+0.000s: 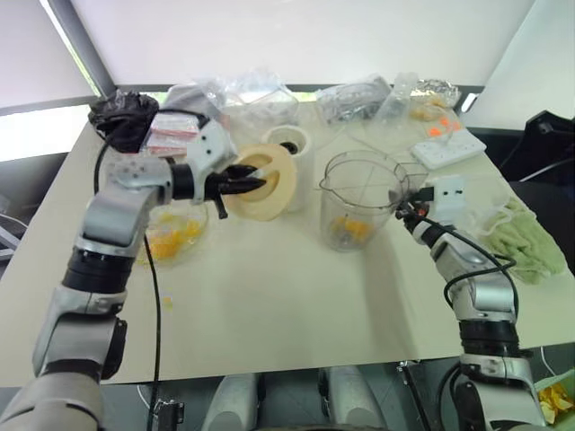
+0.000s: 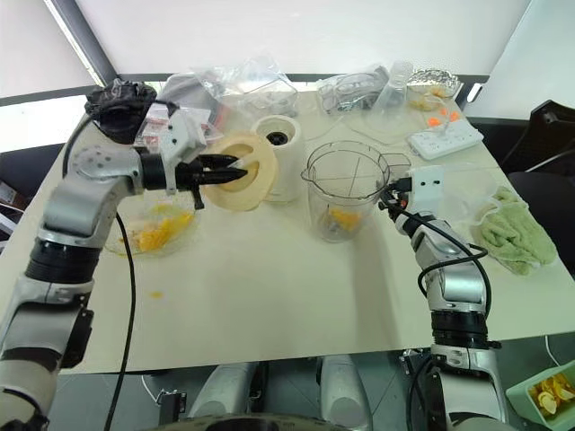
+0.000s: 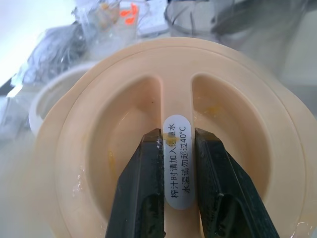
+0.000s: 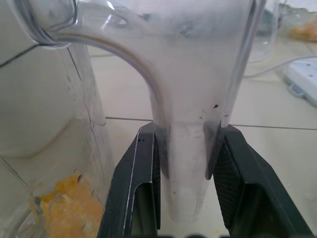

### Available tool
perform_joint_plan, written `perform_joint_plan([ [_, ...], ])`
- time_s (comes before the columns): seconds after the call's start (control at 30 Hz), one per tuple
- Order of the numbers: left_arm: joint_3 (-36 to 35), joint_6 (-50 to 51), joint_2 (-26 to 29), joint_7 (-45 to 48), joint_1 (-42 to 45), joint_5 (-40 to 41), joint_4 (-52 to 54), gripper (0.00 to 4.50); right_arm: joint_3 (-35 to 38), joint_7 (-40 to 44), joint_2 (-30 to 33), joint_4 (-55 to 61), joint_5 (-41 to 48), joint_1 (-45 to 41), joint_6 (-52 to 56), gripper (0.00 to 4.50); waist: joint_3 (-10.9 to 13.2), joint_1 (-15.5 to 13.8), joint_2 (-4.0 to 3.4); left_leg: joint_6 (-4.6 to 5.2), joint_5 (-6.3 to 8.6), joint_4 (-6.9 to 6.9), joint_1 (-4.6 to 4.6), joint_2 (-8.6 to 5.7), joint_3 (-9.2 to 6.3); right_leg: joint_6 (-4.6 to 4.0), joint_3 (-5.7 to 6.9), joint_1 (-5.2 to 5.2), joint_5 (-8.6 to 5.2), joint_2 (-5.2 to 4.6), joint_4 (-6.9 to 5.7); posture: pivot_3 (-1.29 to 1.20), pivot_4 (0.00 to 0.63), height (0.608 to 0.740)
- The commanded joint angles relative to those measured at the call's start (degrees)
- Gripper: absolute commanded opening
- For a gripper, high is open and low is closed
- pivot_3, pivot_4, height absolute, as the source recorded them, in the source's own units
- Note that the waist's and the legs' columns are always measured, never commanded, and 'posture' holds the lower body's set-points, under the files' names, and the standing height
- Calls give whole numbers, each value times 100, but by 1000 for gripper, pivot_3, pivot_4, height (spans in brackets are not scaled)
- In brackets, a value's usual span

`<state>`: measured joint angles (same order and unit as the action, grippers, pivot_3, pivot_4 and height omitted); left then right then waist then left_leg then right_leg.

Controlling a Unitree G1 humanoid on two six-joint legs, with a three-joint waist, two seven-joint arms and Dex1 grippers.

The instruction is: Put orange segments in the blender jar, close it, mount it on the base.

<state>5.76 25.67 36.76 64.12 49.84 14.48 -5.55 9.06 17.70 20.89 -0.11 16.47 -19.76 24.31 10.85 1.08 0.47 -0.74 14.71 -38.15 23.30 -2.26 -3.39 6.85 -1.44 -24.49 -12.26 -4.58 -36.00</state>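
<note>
Two grips: my left gripper [image 3: 178,163] pinches the stiff lid [image 1: 262,182] ridge; right gripper [image 4: 187,148] clamps the slick blender jar [image 1: 359,199] handle at frame centre.

Left gripper [image 3: 178,163] raised, clamped; right gripper [image 4: 185,173] level, clamped.

Both arms are chunky silver-grey metal segments with black ribbed joint rings, loose black cables looping along them, a white box on the right wrist, and each gripper has two matte black textured fingers [image 4: 237,183].
</note>
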Motion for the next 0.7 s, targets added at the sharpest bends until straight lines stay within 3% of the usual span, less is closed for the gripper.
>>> perform_joint_plan([
  [0.03, -255, -81, 30, 434, 776, 380, -240, 280, -314, 66, -198, 890, 126, 44, 162, 850, 0, 4, -1, 0, 0, 1, 1, 0, 1, 0, 0, -2, 0, 1, 0, 0, 150, 740],
  [0.2, -250, 87, -215, 855, 1686, 727, -838, 280, -707, 3, -501, 1263, 24, 191, 359, 850, 1, -10, -1, 0, 0, 2, 2, -3, 1, 1, -2, -2, -1, -2, 1, 0, 150, 740],
  [0.33, 10, 94, -435, 1182, 1887, 732, -916, 280, -916, -31, -605, 1281, -106, 234, 322, 850, 1, -8, -1, 0, 0, 1, 2, -4, 4, 1, -1, -1, -1, -2, 0, 0, 150, 740],
  [0.53, 393, 329, -789, 1308, 1594, 695, -814, 280, -962, -93, -656, 1289, -246, 258, 269, 850, 1, 2, -1, 0, 0, 1, 2, -3, 5, 1, -1, -2, -1, -1, 0, 0, 150, 740],
  [0.7, 798, 288, -720, 1461, 1020, 454, -644, 280, -930, -152, -670, 1388, -279, 340, 286, 850, 1, 14, -2, 0, 0, 3, -1, -1, 2, 0, -4, -3, -1, 1, -4, 0, 150, 740],
])
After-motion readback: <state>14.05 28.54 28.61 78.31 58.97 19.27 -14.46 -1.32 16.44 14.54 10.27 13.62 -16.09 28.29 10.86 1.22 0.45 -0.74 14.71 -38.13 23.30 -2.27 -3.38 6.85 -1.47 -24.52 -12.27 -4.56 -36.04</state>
